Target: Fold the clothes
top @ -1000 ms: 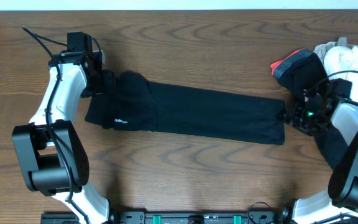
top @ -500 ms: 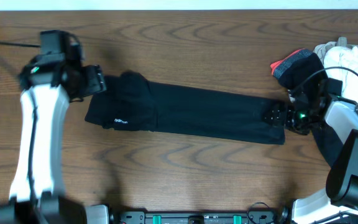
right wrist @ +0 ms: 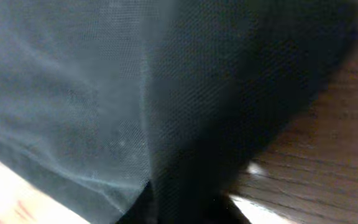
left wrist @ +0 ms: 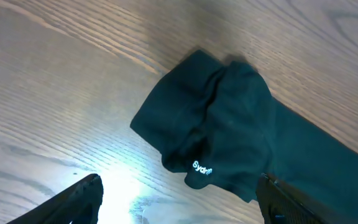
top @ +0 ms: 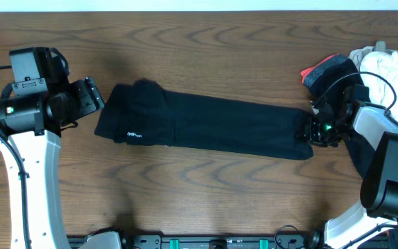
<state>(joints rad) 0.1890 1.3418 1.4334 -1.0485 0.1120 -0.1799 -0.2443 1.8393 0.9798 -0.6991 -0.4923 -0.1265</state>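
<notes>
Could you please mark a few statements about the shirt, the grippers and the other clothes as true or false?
1. The black T-shirt lies in a long strip on the table: true.
2. The left gripper grips the shirt: false; it is open and clear of it.
3. The right gripper is at the strip's end nearest the white garment: true.
4. The white garment lies on the strip: false; it lies apart, beside the right arm.

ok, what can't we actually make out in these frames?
Right gripper: overhead, dark on the black T-shirt; right wrist view is blurred fabric, only dark fingertips visible at the bottom edge. Grip unknown.
Logo: too small overhead; in the left wrist view, a fold cuts the word off.
Clothes pile: cut by the overhead's right edge.
</notes>
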